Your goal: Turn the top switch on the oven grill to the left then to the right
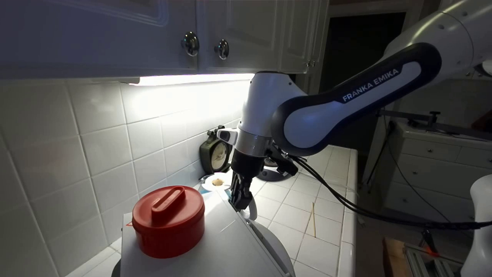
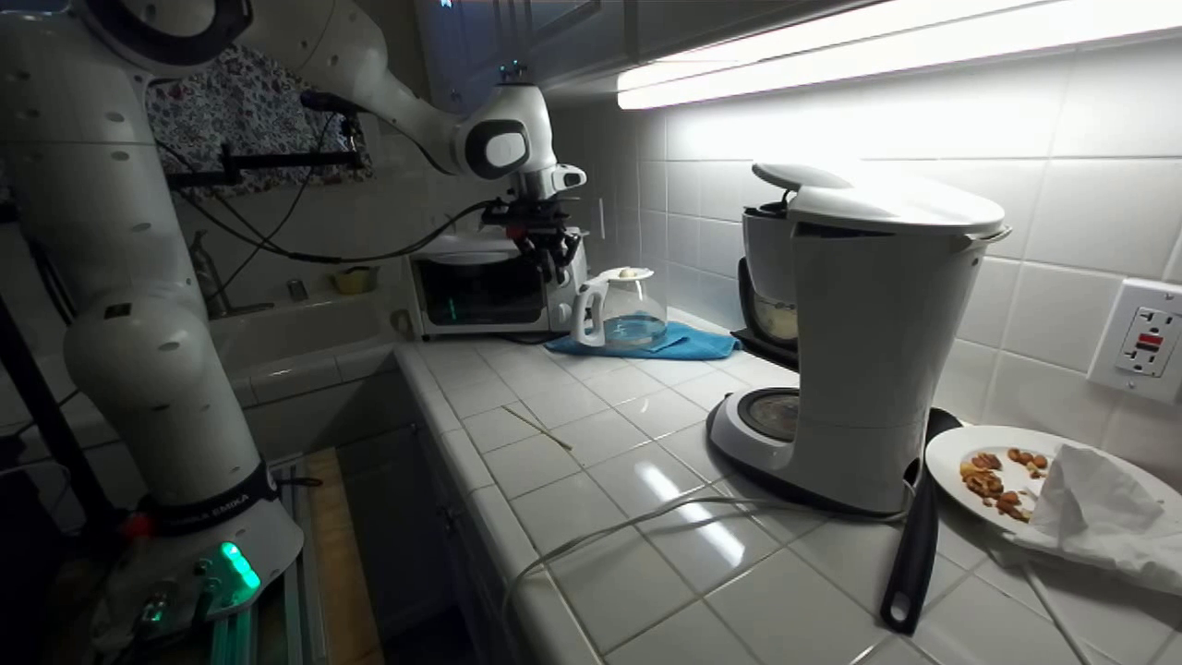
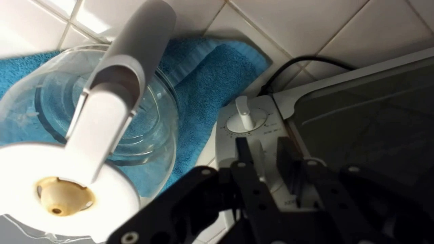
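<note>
Your jaws stand slightly apart, the top switch (image 3: 258, 157) of the oven grill (image 2: 485, 291) between them; close off-centre and they may slip as you turn. Sink too low and you may catch the lower switch (image 3: 244, 115) beneath them; swing wide, the carafe (image 2: 633, 316) beyond.

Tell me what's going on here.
A robot arm has its gripper pointed down at the front of the oven. The jaws stand apart with a knob between them, likely the one to be turned. A gap shows on one side, so it doesn't look clamped. The dial nearer the counter is outside the grip. Next to the oven, the glass pot sits on a blue towel.
</note>
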